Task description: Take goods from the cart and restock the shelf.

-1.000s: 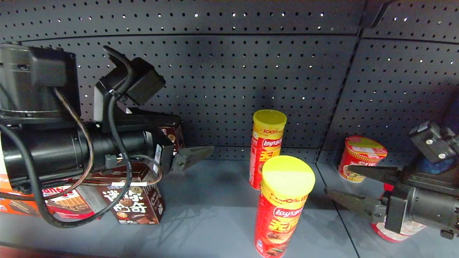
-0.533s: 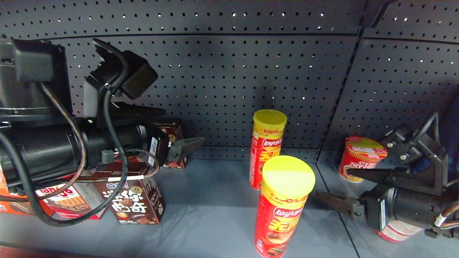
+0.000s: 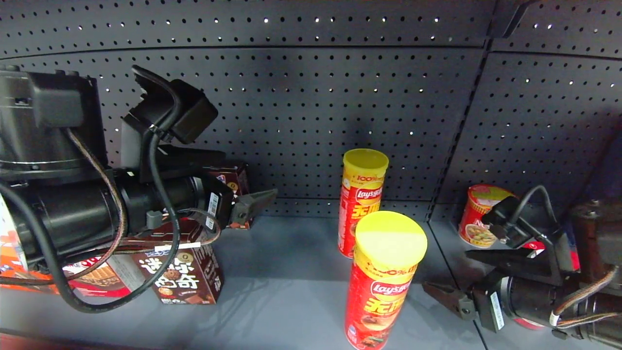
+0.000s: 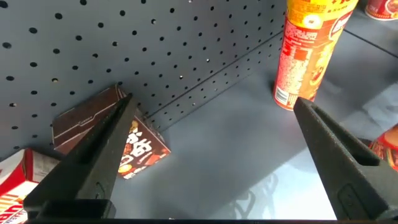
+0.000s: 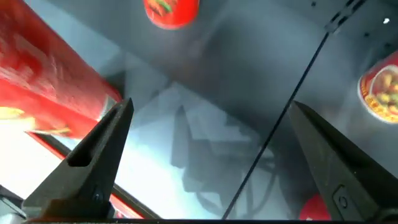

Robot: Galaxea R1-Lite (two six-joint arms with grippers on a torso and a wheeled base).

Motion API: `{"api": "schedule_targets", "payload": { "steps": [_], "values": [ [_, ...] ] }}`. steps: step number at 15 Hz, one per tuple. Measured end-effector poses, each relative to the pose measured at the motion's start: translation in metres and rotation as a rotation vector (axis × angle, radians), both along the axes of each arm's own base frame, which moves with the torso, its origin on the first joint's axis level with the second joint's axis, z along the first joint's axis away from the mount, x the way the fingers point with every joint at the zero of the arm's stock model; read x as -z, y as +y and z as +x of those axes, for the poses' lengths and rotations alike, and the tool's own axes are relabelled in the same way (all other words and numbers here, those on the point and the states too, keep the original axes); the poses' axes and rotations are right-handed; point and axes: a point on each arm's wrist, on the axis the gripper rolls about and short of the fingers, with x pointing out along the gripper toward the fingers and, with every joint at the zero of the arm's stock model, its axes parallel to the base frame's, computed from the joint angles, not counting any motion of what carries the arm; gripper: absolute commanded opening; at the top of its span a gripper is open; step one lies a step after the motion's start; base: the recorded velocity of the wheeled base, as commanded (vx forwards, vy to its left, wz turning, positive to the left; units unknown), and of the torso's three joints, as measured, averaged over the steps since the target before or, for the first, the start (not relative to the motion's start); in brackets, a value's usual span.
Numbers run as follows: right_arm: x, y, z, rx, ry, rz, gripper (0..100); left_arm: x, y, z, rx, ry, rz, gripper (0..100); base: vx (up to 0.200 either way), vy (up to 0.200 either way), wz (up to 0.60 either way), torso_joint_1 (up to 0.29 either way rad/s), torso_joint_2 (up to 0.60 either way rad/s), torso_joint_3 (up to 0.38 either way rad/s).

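Head view: left gripper (image 3: 249, 174) spread wide and empty, over the shelf (image 3: 291, 272) just in front of the brown box (image 3: 236, 176). Right gripper (image 3: 446, 270) also wide and empty, low beside the front chip can (image 3: 384, 277), with the noodle cup (image 3: 478, 221) behind it. Rear chip can (image 3: 363, 194) upright near the pegboard (image 3: 301, 107). Left wrist view: jaws far apart, nothing between them, brown box (image 4: 93, 124) close to the pegboard. Right wrist view: jaws wide over bare shelf (image 5: 217, 93), front chip can (image 5: 43, 74) close at one side. I judge we're between placements. Next I must back both arms out without clipping either chip can, then fetch from the cart.
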Motion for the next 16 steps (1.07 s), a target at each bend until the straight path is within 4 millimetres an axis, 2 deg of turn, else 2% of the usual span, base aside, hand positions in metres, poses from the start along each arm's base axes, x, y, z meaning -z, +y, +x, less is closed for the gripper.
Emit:
{"api": "schedule_targets", "payload": {
  "steps": [2, 6, 16],
  "values": [
    [0.007, 0.001, -0.003, 0.005, 0.047, -0.053, 100, 0.0, 0.0, 0.0, 0.0, 0.0, 0.0, 100, 0.0, 0.0, 0.0, 0.0, 0.0, 0.0],
    [0.009, 0.008, -0.008, -0.033, 0.058, -0.067, 100, 0.0, 0.001, 0.0, -0.002, 0.001, 0.0, 100, 0.0, 0.0, 0.0, 0.0, 0.0, 0.0],
    [0.016, 0.024, 0.005, -0.023, 0.076, -0.109, 100, 0.0, -0.001, 0.003, 0.002, 0.0, -0.001, 100, 0.0, 0.0, 0.0, 0.0, 0.0, 0.0]
  ]
}}
